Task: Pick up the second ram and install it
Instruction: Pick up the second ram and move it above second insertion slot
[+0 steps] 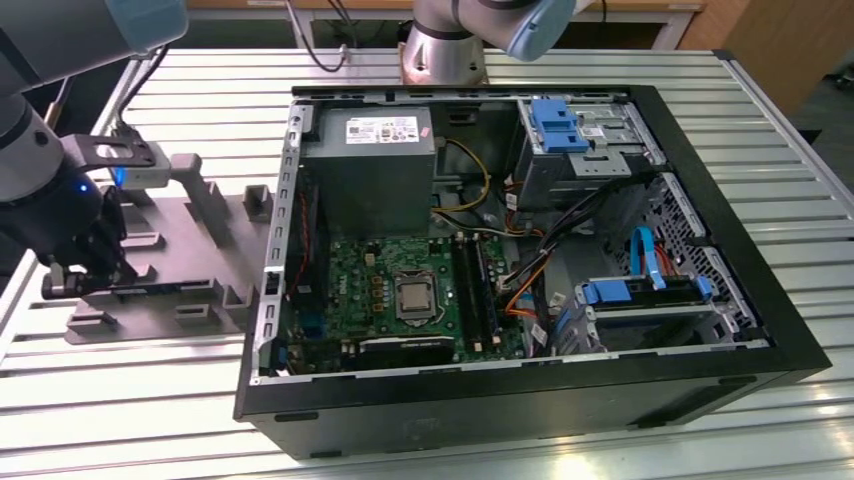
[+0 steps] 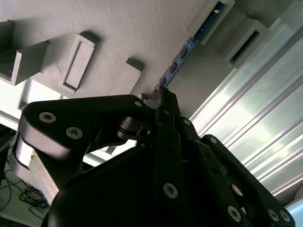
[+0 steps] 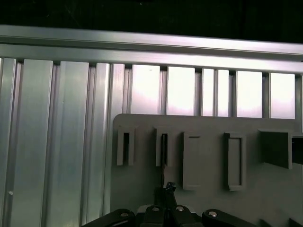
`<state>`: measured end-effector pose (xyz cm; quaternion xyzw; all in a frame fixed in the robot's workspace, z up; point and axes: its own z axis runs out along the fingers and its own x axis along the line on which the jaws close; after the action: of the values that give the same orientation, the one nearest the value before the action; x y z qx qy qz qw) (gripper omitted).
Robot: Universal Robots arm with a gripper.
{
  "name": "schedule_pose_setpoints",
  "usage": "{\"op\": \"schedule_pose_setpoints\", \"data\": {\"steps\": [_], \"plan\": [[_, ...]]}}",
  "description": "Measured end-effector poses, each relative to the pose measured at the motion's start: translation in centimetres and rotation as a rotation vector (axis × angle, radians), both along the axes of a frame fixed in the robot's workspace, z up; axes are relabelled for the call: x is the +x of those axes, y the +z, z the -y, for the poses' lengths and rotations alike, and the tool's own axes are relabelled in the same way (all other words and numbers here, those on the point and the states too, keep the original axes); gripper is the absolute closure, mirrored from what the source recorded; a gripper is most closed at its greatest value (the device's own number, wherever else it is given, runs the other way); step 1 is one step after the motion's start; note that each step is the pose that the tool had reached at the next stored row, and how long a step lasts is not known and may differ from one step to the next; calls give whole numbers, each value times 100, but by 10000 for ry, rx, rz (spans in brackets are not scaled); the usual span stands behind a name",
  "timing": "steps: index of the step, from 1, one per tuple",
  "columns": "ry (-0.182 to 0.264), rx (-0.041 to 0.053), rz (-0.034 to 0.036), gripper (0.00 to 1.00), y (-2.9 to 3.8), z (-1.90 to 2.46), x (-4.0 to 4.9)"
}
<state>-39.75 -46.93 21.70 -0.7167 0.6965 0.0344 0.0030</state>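
Where pincer (image 2: 163,96) points, second ram (image 2: 184,52) lies.

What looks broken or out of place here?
Nothing stands out. The open black computer case lies flat on the slatted metal table, and the claw is shut beside the thin dark memory stick in its grey tray.

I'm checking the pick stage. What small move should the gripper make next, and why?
Probably opening the fingers, to then take hold of the ram. In the second wrist view, the gripper looks shut beside one end of the second ram, which stands on edge in the holders of the grey tray. Shut fingers can't take hold of it.
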Motion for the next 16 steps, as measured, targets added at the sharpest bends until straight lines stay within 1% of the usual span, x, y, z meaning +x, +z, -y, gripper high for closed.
{"op": "schedule_pose_setpoints", "data": {"steps": [6, 12, 13, 14, 15, 16], "plan": [[42, 71, 6, 89, -31, 1, 0], [47, 75, 7, 89, -32, 2, 0], [48, 75, 7, 89, -32, 2, 0], [48, 75, 8, 83, -32, 2, 0], [48, 74, 8, 83, -32, 2, 0], [49, 74, 7, 77, -32, 2, 0]]}}
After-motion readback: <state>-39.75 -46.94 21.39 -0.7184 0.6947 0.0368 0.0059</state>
